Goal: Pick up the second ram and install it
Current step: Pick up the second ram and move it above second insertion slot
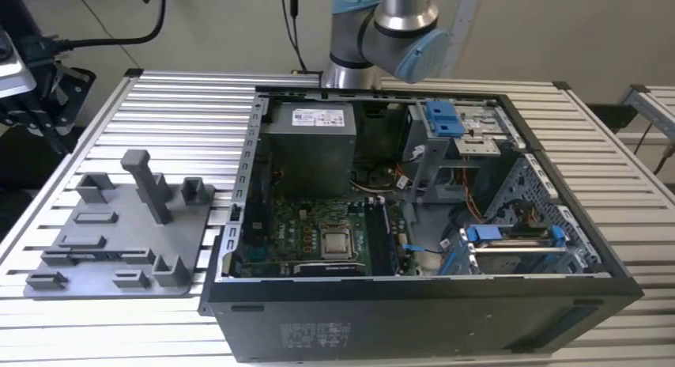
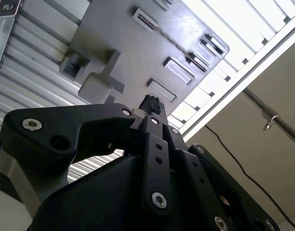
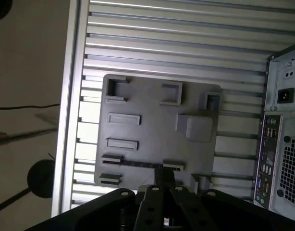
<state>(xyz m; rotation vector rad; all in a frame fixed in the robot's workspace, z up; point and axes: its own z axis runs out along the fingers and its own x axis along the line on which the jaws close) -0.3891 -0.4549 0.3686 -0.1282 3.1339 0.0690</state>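
At the exterior view's left, on the slatted desk (image 1: 179,106), the second ram (image 1: 100,255) sits in the slots of the grey fixture plate (image 1: 126,225), with the open computer case (image 1: 422,319) to its right. To take it well, I'd square the jaws across the stick's thin faces near its middle and come straight down. In the first wrist view it runs crosswise just ahead of the jaws, not touching them, and they look closed together on nothing.
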